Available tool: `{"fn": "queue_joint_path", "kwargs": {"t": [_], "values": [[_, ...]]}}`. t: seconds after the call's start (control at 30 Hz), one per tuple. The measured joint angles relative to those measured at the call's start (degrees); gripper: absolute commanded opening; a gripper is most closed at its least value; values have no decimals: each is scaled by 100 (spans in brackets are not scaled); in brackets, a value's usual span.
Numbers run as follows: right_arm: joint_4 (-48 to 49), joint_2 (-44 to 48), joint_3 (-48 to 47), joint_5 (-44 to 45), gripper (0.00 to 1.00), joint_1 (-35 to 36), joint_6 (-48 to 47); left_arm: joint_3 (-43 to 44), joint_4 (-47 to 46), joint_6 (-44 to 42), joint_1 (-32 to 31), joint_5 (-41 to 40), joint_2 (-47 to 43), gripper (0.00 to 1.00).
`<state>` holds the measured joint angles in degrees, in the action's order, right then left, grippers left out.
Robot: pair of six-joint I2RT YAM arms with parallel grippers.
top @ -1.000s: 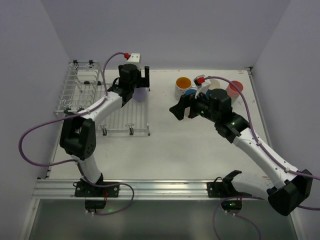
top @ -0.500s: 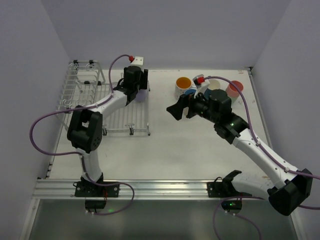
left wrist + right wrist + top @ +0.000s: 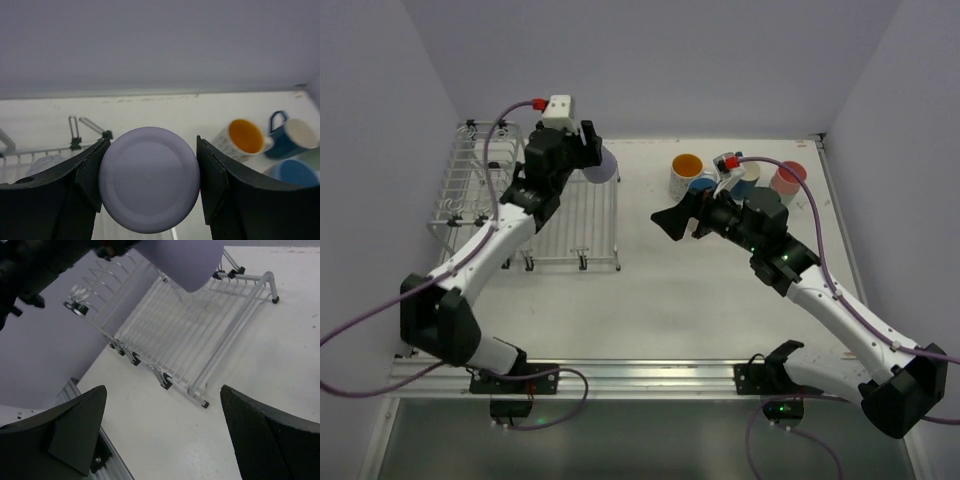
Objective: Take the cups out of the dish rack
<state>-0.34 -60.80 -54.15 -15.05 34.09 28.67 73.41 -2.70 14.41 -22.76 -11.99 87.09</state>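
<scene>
Left wrist: left gripper [image 3: 149, 187] pinches lilac cup [image 3: 149, 165] over far edge of dish rack [image 3: 570, 235], right gripper [image 3: 165, 427] agape; smooth walls could slip free.

1. The left jaws stood wide apart a second ago. They have now closed on the lilac cup [image 3: 149, 186], which sits squarely between them with its base toward the wrist.
2. The cup has risen off the dish rack [image 3: 575, 230], whose grid now lies below the jaws.
3. The left arm's elbow has swung outward and down.
</scene>
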Motion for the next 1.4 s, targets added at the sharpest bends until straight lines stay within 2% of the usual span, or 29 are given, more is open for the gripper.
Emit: {"fn": "queue_joint_path", "kwargs": {"t": [0.13,0.27,0.43,0.57,0.73,0.83,0.87,0.93,0.97,1.03,1.07,1.1,1.17,1.27,1.33,1.4], "values": [[413,155,131,-162,98,4,422,-942,-774,750,-31,745,-1845,19],[1113,168,238,-542,98,4,890,-1867,-1707,1665,-55,1541,-2898,20],[1853,61,332,-1073,98,4,1445,-2859,-2369,2697,-68,2371,-3254,20],[2374,-149,367,-1443,96,7,1794,-3121,-2594,3244,-68,2830,-3261,20],[2708,-457,367,-1633,92,33,2111,-3342,-3429,3869,-68,3259,-3327,20],[2953,-601,367,-1742,84,46,2302,-3534,-3912,4146,-125,3375,-3320,25],[3091,-643,367,-1770,76,52,2400,-3620,-4033,4214,-175,3381,-3314,36],[3346,-717,367,-1818,62,68,2544,-3764,-4188,4286,-291,3368,-3289,47],[3499,-758,367,-1851,44,79,2636,-3816,-4232,4310,-339,3353,-3270,60],[3786,-861,365,-1882,16,92,2800,-3893,-4275,4334,-391,3320,-3257,75],[3952,-911,350,-1902,8,98,2920,-3921,-4245,4299,-396,3265,-3265,87],[4083,-960,326,-1954,0,105,3023,-3930,-4179,4284,-398,3228,-3274,92],[4159,-1010,260,-1945,0,149,3069,-3930,-3910,4192,-413,3171,-3355,100],[3821,-1008,140,-1849,0,85,2903,-3794,-3008,3794,-433,2979,-3770,100],[3163,-933,-103,-1714,0,87,2524,-3539,-2153,3377,-431,2741,-4094,100],[2079,-892,-614,-1276,0,63,1825,-3198,-1394,2918,-433,2490,-4444,100]]}}
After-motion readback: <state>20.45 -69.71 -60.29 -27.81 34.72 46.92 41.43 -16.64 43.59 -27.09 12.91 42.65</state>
